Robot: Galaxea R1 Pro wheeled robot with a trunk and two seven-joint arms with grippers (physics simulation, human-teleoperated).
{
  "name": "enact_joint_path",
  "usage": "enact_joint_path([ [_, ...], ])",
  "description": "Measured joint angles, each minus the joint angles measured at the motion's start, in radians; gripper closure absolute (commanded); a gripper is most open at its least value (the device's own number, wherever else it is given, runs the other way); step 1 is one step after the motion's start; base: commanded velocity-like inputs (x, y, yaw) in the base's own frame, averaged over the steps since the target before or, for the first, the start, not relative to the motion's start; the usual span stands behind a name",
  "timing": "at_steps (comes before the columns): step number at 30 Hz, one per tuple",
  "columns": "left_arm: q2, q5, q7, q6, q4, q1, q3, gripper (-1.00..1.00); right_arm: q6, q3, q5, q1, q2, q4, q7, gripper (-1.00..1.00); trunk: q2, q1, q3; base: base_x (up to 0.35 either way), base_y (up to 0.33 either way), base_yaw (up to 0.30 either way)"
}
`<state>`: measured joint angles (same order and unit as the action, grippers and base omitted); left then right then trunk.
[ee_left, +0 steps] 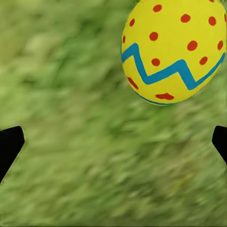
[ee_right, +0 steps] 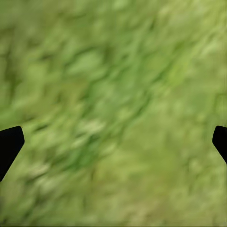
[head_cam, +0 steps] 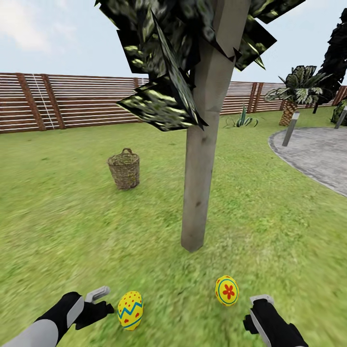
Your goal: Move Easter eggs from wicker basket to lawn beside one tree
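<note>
Two yellow Easter eggs lie on the lawn near the foot of the tree. The egg with blue zigzag and red dots rests just right of my left gripper, which is open and apart from it. In the left wrist view this same egg lies on the grass beyond the open left gripper. The red-flower egg lies left of my open right gripper. The right gripper has bare grass between its fingers. The wicker basket stands upright farther off; its inside is hidden.
A brown slatted fence closes the garden's far side. A grey paved patio with a short bollard lies at the right. Behind it stand a short palm and a near-black tree.
</note>
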<state>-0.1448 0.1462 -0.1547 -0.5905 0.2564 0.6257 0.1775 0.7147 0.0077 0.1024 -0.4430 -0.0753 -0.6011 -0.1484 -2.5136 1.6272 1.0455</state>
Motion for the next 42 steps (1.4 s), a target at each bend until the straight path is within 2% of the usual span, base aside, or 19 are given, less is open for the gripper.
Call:
enact_joint_path([
  [8, -0.045, 0.004, 0.004, 0.036, -0.017, 0.0, 0.002, -1.0, -0.008, -0.002, -0.004, 0.0, -0.045, 0.018, -0.004, -1.0, 0.0, 0.0, 0.0, 0.0, 0.0, 0.0],
  [12, -0.047, 0.005, 0.003, 0.058, -0.02, 0.0, 0.003, -1.0, -0.007, -0.002, -0.004, 0.0, -0.064, 0.019, -0.005, -1.0, 0.0, 0.0, 0.0, 0.0, 0.0, 0.0],
  [35, -0.047, 0.006, -0.004, 0.06, -0.02, 0.0, 0.006, -1.0, -0.006, 0.001, -0.003, 0.0, -0.063, 0.023, -0.006, -1.0, 0.005, -0.01, -0.085, 0.0, 0.0, 0.001],
  [42, -0.047, 0.007, -0.003, 0.059, -0.02, 0.0, 0.005, -1.0, -0.007, 0.0, -0.004, 0.0, -0.063, 0.023, -0.007, -1.0, 0.007, -0.013, -0.112, 0.0, 0.0, 0.208],
])
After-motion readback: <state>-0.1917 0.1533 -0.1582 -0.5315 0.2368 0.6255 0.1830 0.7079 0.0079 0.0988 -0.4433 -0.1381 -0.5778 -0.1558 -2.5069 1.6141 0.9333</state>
